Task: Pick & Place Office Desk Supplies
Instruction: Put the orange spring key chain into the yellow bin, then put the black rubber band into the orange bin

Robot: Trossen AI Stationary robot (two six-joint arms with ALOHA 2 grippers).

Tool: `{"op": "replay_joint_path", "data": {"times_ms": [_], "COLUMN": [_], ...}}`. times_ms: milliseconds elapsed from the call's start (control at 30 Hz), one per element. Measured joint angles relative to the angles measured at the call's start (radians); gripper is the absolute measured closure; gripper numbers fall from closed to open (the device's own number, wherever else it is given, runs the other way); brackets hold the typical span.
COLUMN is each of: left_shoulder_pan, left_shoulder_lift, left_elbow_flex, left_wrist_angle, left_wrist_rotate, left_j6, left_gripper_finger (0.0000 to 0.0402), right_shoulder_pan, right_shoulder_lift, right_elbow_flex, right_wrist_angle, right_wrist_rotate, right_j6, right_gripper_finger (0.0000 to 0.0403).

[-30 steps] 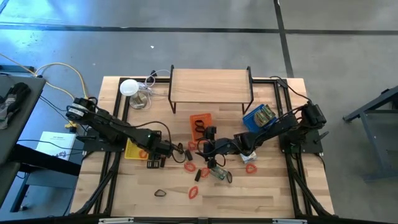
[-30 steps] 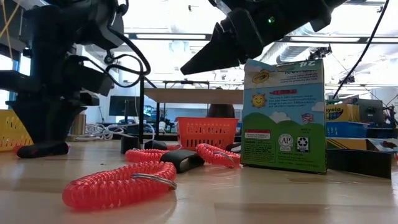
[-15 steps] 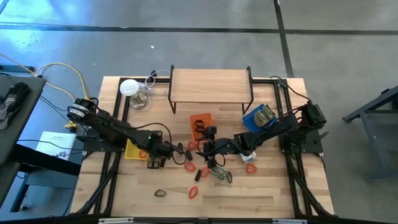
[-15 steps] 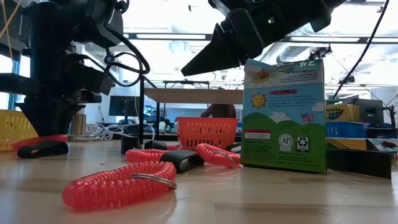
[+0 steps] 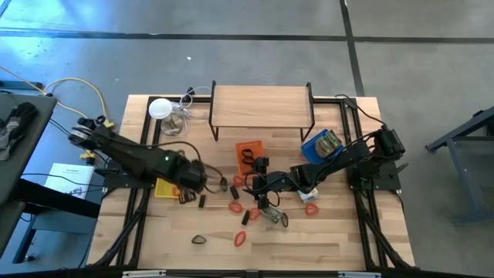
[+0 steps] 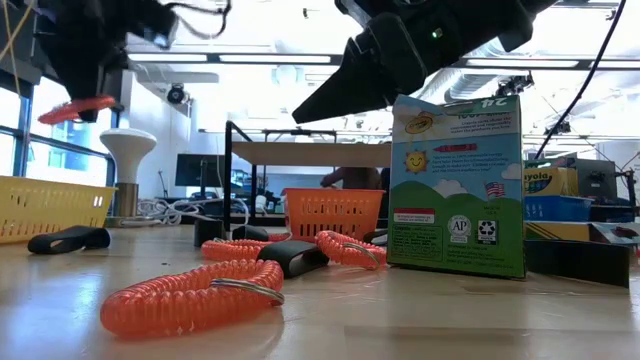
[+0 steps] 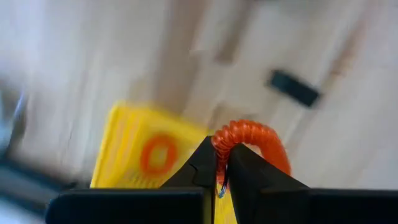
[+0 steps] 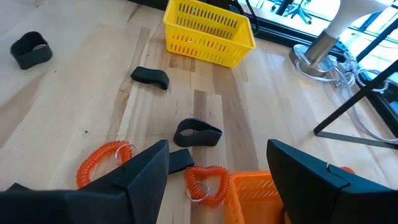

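Observation:
My left gripper (image 7: 222, 163) hangs high above the table beside the yellow tray (image 5: 164, 186), shut on a red-orange coiled loop (image 7: 250, 138); the low view shows that loop (image 6: 78, 106) in the air. Another red-orange loop (image 7: 159, 155) lies inside the yellow tray. My right gripper (image 8: 217, 158) is open and hovers over the table's middle (image 5: 258, 184), above loose red-orange loops (image 8: 202, 181) and black clip-like pieces (image 8: 196, 132). A green crayon box (image 6: 457, 185) stands upright on the table. My left gripper pinches the red-orange coiled loop between its two fingertips at one end of its arc (image 7: 222, 144), coming from above and pointing down. The loop is lifted clear of the table, and the rest of it curves out beyond the fingers.
An orange tray (image 5: 248, 152) and a blue tray (image 5: 320, 144) sit toward the far side, in front of a wooden shelf (image 5: 261, 104). A white lamp with cables (image 5: 160, 109) stands at the far left. More loops (image 5: 239, 239) and clips (image 5: 199, 239) lie near the near edge.
My left gripper has risen from the table, carrying the red-orange loop up with it, and moved a little toward the table's left over the yellow tray. The black clip that lay beside it stays on the table. My right gripper has kept still.

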Motion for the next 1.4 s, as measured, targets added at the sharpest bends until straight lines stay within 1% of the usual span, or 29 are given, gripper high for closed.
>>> {"op": "replay_joint_path", "data": {"times_ms": [67, 133, 233, 300, 400, 500, 600, 733, 833, 933, 1100, 1233, 1300, 1400], "left_shoulder_pan": [0.016, 0.019, 0.018, 0.024, 0.042, 0.057, 0.062, 0.056, 0.051, 0.051, 0.051, 0.051, 0.046, 0.027], "left_shoulder_lift": [-0.010, -0.011, -0.010, -0.010, -0.010, -0.009, -0.009, -0.003, -0.001, 0.000, 0.000, 0.000, 0.000, 0.000], "left_elbow_flex": [0.000, -0.002, -0.031, -0.064, -0.129, -0.178, -0.210, -0.238, -0.241, -0.241, -0.241, -0.222, -0.205, -0.180], "left_wrist_angle": [-0.113, -0.181, -0.198, -0.166, -0.134, -0.128, -0.112, -0.083, -0.066, -0.060, -0.063, -0.063, -0.057, 0.002], "left_wrist_rotate": [-0.018, -0.026, -0.005, 0.016, 0.016, 0.028, 0.058, 0.077, 0.077, 0.076, 0.070, 0.093, 0.102, 0.069], "left_j6": [-0.118, -0.209, -0.249, -0.239, -0.203, -0.211, -0.209, -0.159, -0.158, -0.161, -0.098, -0.071, -0.027, 0.067], "left_gripper_finger": [0.0383, 0.0382, 0.0382, 0.0381, 0.0381, 0.0381, 0.0380, 0.0374, 0.0357, 0.0330, 0.0296, 0.0287, 0.0287, 0.0286], "right_shoulder_pan": [0.000, 0.000, -0.001, -0.001, 0.000, 0.000, 0.000, 0.000, 0.000, 0.000, 0.000, 0.000, 0.000, 0.000], "right_shoulder_lift": [0.000, 0.000, 0.000, 0.000, 0.000, 0.000, 0.000, 0.000, 0.000, 0.000, 0.000, 0.000, 0.000, 0.000], "right_elbow_flex": [0.000, 0.000, 0.000, 0.000, 0.000, 0.000, 0.000, 0.000, 0.000, 0.000, 0.000, 0.000, 0.000, 0.000], "right_wrist_angle": [-0.003, -0.012, -0.014, -0.014, -0.014, -0.023, -0.027, -0.027, -0.028, -0.029, -0.029, -0.029, -0.029, -0.029], "right_wrist_rotate": [-0.015, -0.025, -0.037, -0.037, -0.039, -0.046, -0.051, -0.051, -0.050, -0.051, -0.059, -0.059, -0.059, -0.059], "right_j6": [0.008, 0.023, 0.030, 0.030, 0.036, 0.051, 0.052, 0.052, 0.052, 0.052, 0.052, 0.052, 0.052, 0.052], "right_gripper_finger": [0.0145, 0.0145, 0.0145, 0.0145, 0.0145, 0.0145, 0.0145, 0.0145, 0.0145, 0.0145, 0.0145, 0.0145, 0.0145, 0.0145]}}
